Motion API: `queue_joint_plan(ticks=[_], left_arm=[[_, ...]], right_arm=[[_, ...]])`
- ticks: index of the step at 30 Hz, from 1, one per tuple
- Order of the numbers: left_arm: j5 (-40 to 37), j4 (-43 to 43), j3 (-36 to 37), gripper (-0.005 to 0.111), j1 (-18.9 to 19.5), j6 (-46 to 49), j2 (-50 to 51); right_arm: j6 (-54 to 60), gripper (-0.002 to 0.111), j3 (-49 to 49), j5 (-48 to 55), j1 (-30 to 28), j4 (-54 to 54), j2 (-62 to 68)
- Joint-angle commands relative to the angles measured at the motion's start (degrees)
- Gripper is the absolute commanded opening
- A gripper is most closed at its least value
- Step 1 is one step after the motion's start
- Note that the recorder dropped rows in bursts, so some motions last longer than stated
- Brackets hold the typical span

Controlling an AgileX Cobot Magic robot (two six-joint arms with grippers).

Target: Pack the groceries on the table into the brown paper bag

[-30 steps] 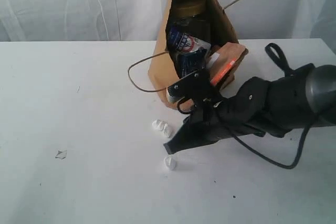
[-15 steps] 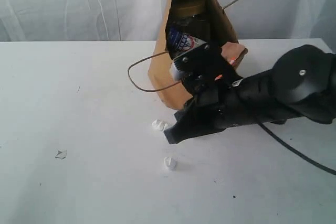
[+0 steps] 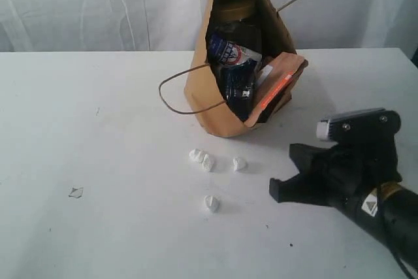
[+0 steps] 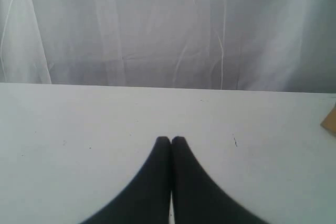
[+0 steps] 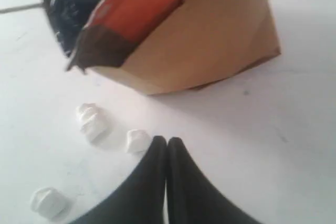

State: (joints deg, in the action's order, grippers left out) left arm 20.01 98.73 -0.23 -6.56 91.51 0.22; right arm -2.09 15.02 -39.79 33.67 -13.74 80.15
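Left gripper [image 4: 170,141] is clenched, its two dark fingers pressed together on nothing, low in the middle of its wrist view over bare white tabletop [image 4: 79,119]. In the exterior view, a small scrap [image 3: 76,192] lies alone at the lower left. Near the middle, four white crumbs [image 3: 202,159] are scattered just below the brown paper bag [image 3: 202,96]. The bag sits at upper centre with its mouth turned toward the camera and one cord handle [image 3: 168,99] draped to the left on the tabletop. Inside, from the top down, are a lidded jar [image 3: 235,11], a blue-white carton [image 3: 230,50] and a dark-blue noodle pack [image 3: 238,86]. An orange-brown pouch [image 3: 282,80] sticks out at the bag's right edge. At the lower right, the right gripper [image 5: 167,141] is likewise clenched and empty. Its tips are well above the tabletop, clear of the crumbs and apart from the bag.
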Motion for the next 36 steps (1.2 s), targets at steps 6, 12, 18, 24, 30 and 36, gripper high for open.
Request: queue_joint_plan(ticks=[6,12,18,24,30,36], left_arm=[[-0.24,1.22,0.15,0.0,0.16,-0.16,-0.22],[-0.24,1.22,0.15,0.0,0.16,-0.16,-0.22],[-0.24,1.22,0.15,0.0,0.16,-0.16,-0.22],[-0.24,1.22,0.15,0.0,0.16,-0.16,-0.22],[-0.24,1.22,0.15,0.0,0.16,-0.16,-0.22],[-0.24,1.22,0.15,0.0,0.16,-0.16,-0.22]], right_arm=[[8.6,0.0,-0.84,-5.62,-0.08,14.2,10.28],[9.42,0.042,-0.81,-10.88,-0.08,22.28,14.02],[8.2,0.068,-0.81,-16.08,-0.08,20.85,14.89],[5.97,0.064,4.29,-16.99,-0.08,16.64,17.57],[5.97,0.064,15.63,-10.43,-0.08,4.52,25.84],[5.97,0.064,18.67,-2.6,-0.08,5.89,26.72]])
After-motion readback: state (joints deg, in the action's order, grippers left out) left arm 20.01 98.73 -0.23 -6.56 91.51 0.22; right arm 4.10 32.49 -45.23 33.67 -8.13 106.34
